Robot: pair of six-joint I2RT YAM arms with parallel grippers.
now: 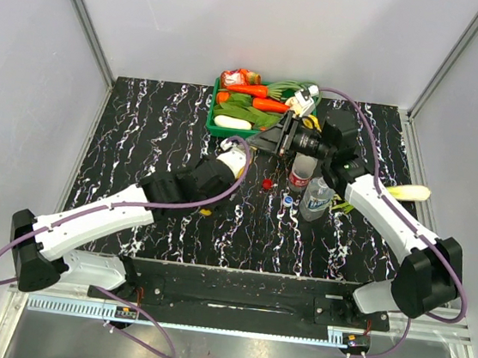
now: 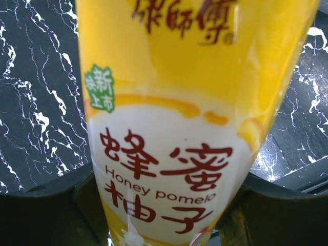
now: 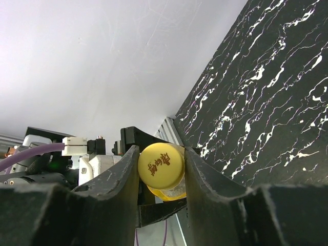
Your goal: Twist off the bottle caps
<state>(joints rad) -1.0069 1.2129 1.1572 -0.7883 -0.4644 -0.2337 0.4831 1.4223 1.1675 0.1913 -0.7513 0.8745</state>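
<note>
My left gripper (image 2: 166, 215) is shut round the body of the orange-yellow juice bottle (image 2: 184, 102), which is held off the table (image 1: 157, 135), lying towards the right arm. Its yellow cap (image 3: 161, 165) sits squeezed between both fingers of my right gripper (image 3: 162, 169). In the top view the two grippers meet at mid-table, left gripper (image 1: 229, 157) and right gripper (image 1: 257, 143). The red-label bottle (image 1: 299, 175) and the blue-label bottle (image 1: 316, 198) stand upright just right of them. A red cap (image 1: 266, 183) and a blue cap (image 1: 288, 200) lie loose on the table.
A green tray (image 1: 214, 124) of vegetables stands at the back, right behind the right gripper. A pale vegetable (image 1: 410, 192) lies by the right arm's elbow. The small yellow bit (image 1: 206, 212) by the left gripper is the bottom end of the held bottle. White walls close in the table.
</note>
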